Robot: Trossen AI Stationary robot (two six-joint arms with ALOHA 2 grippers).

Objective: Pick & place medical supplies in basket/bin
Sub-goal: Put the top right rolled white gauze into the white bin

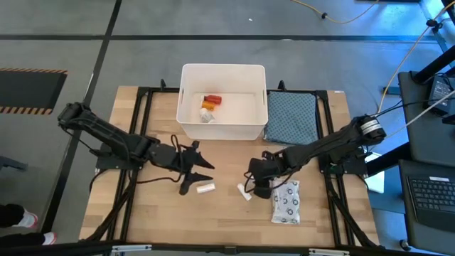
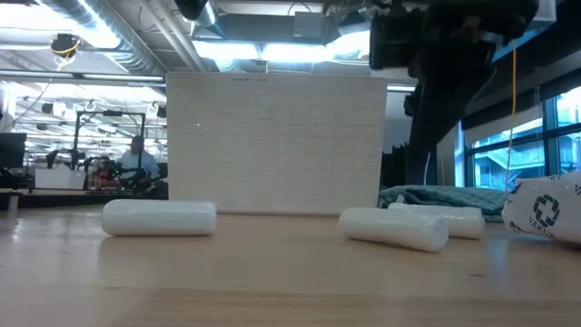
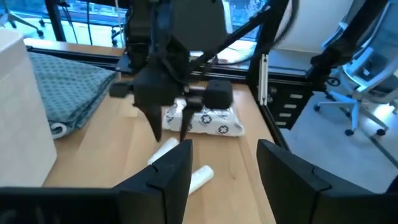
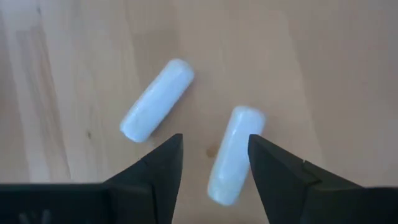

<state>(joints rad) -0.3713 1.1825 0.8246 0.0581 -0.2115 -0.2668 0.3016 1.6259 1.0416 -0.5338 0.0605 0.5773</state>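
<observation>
Grey concrete floor (image 1: 142, 28) around the table — ceiling lights (image 2: 227, 50), windows (image 2: 508, 145), office chair (image 3: 360, 81).

No readable text; white packet (image 2: 545, 211) bears repeated dark ring emblem, lettering illegible.

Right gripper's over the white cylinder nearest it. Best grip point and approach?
Take the white cylinder at mid-length, from straight above, fingers across its short axis. It lies flat on the table, clear of the second cylinder, and the open right gripper is still above it, roughly aligned.
</observation>
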